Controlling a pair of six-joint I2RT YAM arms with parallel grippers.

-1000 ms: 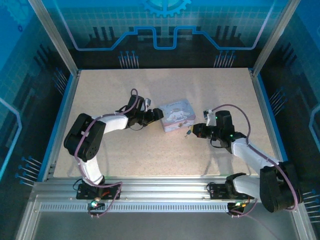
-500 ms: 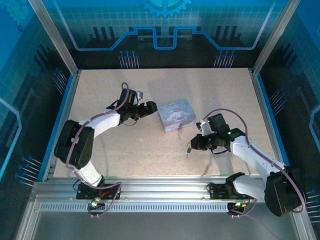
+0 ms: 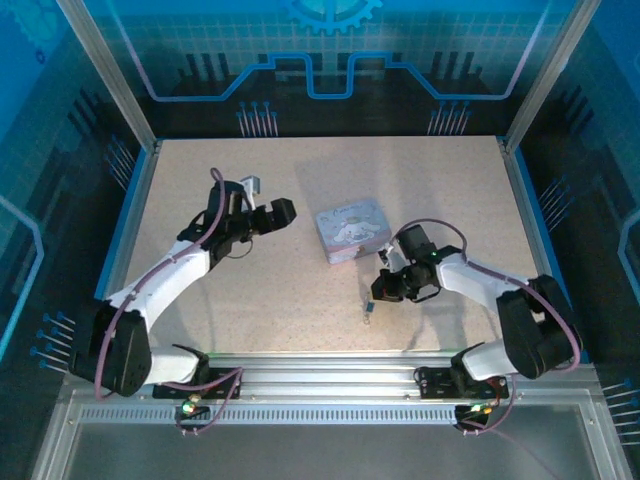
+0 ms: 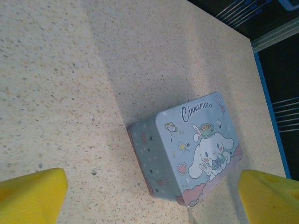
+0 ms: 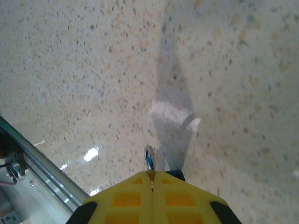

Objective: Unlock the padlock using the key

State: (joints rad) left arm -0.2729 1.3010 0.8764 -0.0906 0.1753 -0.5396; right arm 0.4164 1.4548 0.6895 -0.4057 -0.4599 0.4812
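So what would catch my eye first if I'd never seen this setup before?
Probably the lavender cartoon tin lying mid-table, the one colourful thing on the speckled table. Two arms flank it: the left gripper is open and pointed at the tin. The right gripper, nearer the front edge, has its yellow fingers pinched shut on a tiny metal sliver, likely the key.

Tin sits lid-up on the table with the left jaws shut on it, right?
No. The left gripper has its jaws open and apart from the tin, per the left wrist view. The tin does sit lid-up on the table.
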